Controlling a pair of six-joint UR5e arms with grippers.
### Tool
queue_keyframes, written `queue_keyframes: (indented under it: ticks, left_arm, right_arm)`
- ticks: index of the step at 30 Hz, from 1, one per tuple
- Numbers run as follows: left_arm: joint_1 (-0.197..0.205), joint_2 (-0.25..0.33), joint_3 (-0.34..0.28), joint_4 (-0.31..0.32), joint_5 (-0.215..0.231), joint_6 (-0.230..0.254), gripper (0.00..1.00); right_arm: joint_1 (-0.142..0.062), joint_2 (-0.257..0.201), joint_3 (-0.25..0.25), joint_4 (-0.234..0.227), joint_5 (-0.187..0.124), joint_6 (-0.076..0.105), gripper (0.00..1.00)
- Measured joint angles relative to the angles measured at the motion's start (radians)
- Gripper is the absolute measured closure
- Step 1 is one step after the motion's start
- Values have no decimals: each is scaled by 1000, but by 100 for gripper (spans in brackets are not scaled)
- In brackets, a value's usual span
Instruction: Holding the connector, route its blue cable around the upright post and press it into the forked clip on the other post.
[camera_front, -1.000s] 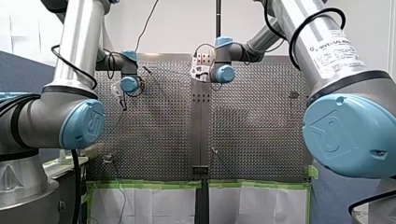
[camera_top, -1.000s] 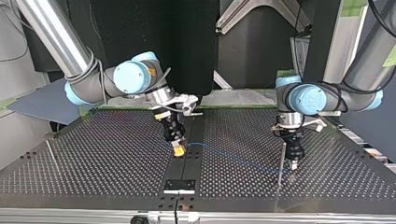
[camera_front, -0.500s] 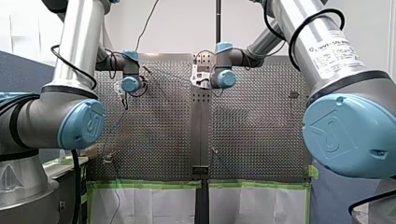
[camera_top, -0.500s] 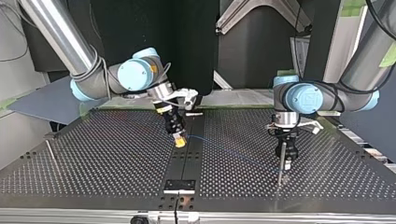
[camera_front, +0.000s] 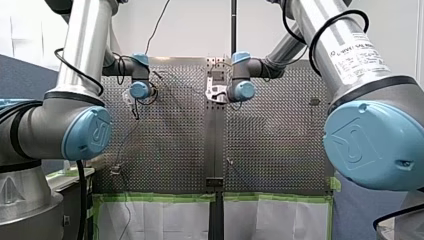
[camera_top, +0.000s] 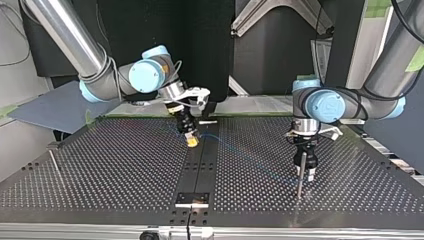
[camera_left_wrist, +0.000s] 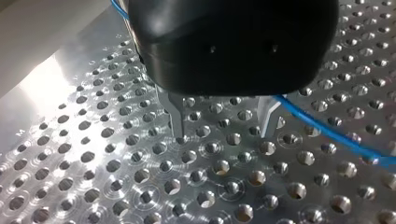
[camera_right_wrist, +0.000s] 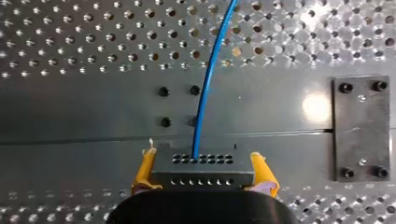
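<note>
From where I stand, the right end effector (camera_right_wrist: 203, 156) is clamped on the connector (camera_right_wrist: 203, 177), its yellow pads (camera_right_wrist: 145, 169) pressed against the block's two short sides. It holds the block low over the dark centre strip of the perforated surface (camera_top: 125, 170). The blue cable (camera_right_wrist: 205, 93) leaves the connector's top face and runs off across the surface toward the upright post (camera_top: 299, 189), near the top view's right.

The left end effector (camera_left_wrist: 219, 126) hangs just by that post. Its metal fingers (camera_left_wrist: 175, 116) are apart and empty, their tips close to the surface. The cable passes just beside one finger and, as far as I can see, outside the gap.

A second thin post (camera_top: 54, 162) stands well apart at the top view's left. Its top is too small for me to make out a fork.

The cable looks thin, light and limp, so I expect it to sag and trail wherever the connector leads. Its smooth sheath will likely slide along the post rather than catch on it. The connector is the rigid part, and its flat sides are the sensible place to hold. A hard pull where the cable enters the block seems the main risk.
</note>
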Motion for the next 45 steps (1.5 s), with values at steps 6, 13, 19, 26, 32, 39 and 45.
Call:
queue_keyframes:
  ticks: [6, 13, 19, 26, 32, 39, 45]
  left_arm:
    - [-1, -2, 0, 9, 0, -33, 18]
    - [-1, -29, 0, 27, 18, -49, 18]
    - [1, -40, 0, 38, 25, -54, 18]
    - [3, -41, 0, 46, 27, -58, 18]
    - [4, -42, 0, 52, 28, -60, 18]
    - [5, -42, 0, 51, 28, -62, 18]
    - [4, -42, 0, 28, 17, -62, 18]
  right_arm:
    - [-6, 0, 47, -26, 5, -1, 100]
    - [-17, 0, 113, -88, 22, 10, 100]
    - [-24, 2, 160, -136, 33, 15, 100]
    - [-57, 39, 214, -185, 77, 4, 100]
    - [-73, 73, 257, -182, 114, -3, 100]
    - [-97, 78, 295, -196, 138, -4, 100]
    - [-118, 79, 331, -226, 143, -4, 100]
